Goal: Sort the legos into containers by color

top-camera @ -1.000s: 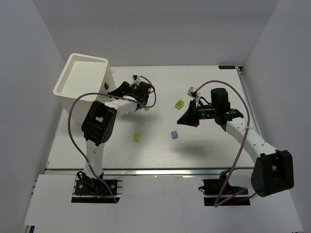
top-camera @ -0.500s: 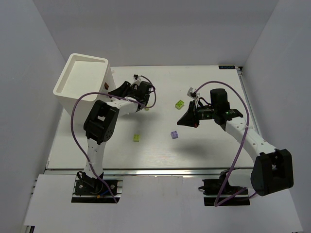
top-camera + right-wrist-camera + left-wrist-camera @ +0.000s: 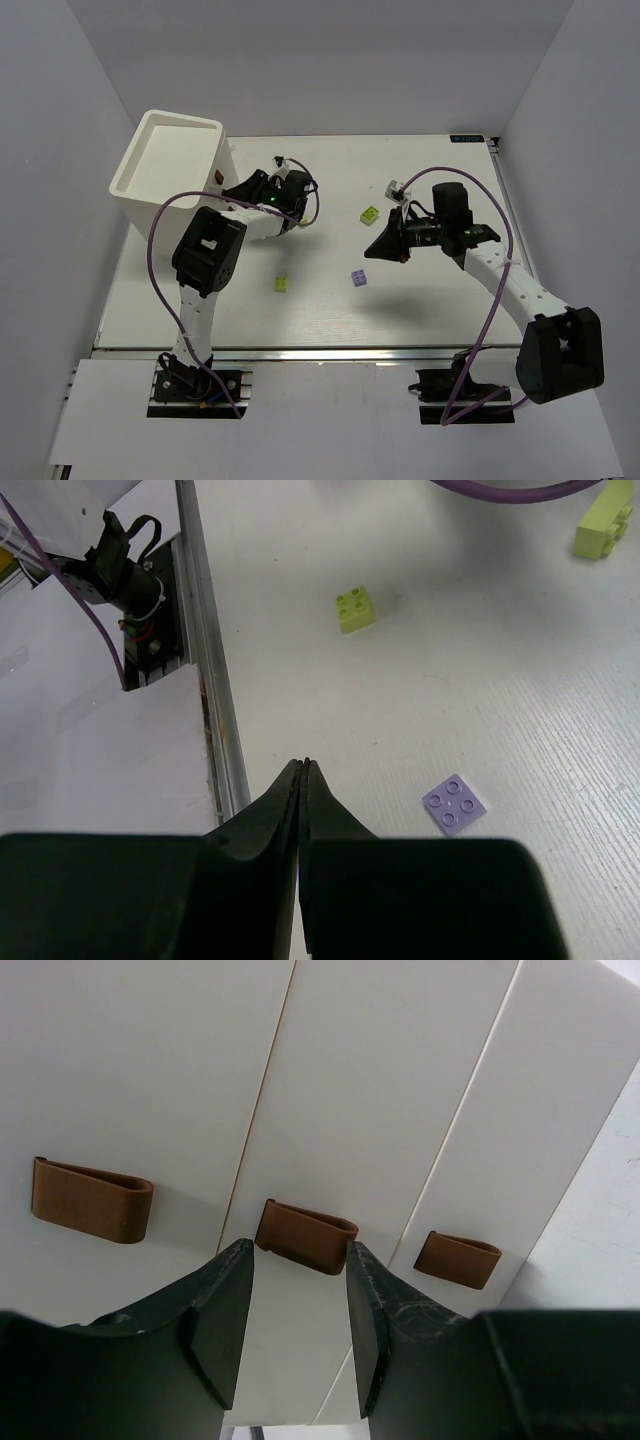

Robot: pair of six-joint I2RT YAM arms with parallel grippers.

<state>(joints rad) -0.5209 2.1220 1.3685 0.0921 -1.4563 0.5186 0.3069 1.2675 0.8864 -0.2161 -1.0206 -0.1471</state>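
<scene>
The containers are drawers of a tall cream-white box (image 3: 170, 165) at the table's back left. Three drawer fronts with brown knobs fill the left wrist view. My left gripper (image 3: 300, 1250) is pressed up to the box, its fingertips (image 3: 240, 1260) touching both ends of the middle knob (image 3: 305, 1232). Loose legos lie on the table: a yellow-green one (image 3: 370, 214), a lavender one (image 3: 358, 277) and another yellow-green one (image 3: 282, 284). My right gripper (image 3: 367, 252) hangs shut and empty above the table, behind the lavender lego (image 3: 456, 803).
A small pale piece (image 3: 394, 187) lies beside the left gripper. The table's metal front rail (image 3: 205, 670) runs well in front of the right gripper's tip. The purple cables loop over both arms.
My left gripper has narrowed a little onto the middle knob. The right arm and the legos have not moved.
</scene>
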